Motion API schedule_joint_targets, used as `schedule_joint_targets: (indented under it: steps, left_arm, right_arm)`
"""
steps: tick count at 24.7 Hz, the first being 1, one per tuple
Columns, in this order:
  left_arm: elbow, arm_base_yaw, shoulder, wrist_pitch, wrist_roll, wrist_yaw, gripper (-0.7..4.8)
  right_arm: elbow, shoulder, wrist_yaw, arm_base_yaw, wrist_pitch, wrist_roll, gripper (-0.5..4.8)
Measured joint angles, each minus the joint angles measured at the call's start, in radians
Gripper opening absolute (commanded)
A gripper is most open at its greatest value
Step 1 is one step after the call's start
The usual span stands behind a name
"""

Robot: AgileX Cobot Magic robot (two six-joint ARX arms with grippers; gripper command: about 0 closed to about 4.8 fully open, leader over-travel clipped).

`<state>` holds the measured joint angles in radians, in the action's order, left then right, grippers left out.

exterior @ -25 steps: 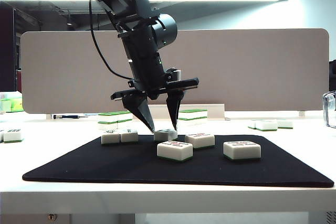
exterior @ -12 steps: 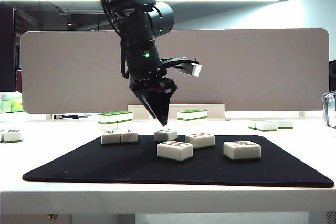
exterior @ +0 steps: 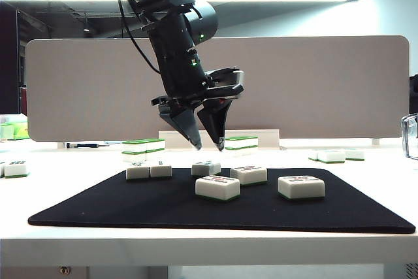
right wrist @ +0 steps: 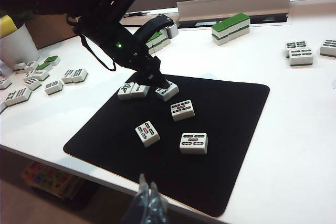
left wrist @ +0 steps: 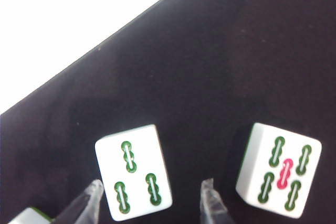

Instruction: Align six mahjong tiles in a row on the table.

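Left wrist view: left gripper point(left wrist: 149, 203), fingers spread and empty, straddles the three-bamboo tile point(left wrist: 133, 171), long axis along the gap. Right gripper point(right wrist: 148, 203), pressed together, is farther.

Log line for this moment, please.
left gripper: open, empty, above three-bamboo tile | right gripper: shut, off mat | tiles on mat: unaligned

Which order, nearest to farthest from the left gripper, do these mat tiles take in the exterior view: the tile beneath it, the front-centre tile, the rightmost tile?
From the left gripper:
1. Tile beneath it, mat's back.
2. Front-centre tile, nearer the camera.
3. Rightmost tile, far right.
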<state>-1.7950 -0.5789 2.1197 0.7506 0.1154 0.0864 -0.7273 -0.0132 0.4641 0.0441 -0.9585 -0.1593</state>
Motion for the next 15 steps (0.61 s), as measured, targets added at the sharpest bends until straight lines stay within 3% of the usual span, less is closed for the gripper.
schedule_joint_targets:
  steps: [5, 11, 15]
  left_arm:
    - [0.0, 0.002, 0.023, 0.003, -0.084, -0.002, 2.46]
    - [0.0, 0.002, 0.023, 0.009, -0.093, -0.004, 2.46]
    - [0.0, 0.008, 0.023, 0.04, -0.144, -0.004, 2.46]
  right_arm:
    - [0.0, 0.0, 0.0, 0.0, 0.0, 0.0, -0.01]
    - [0.0, 0.0, 0.0, 0.0, 0.0, 0.0, -0.01]
    - [0.0, 0.0, 0.0, 0.0, 0.0, 0.0, -0.01]
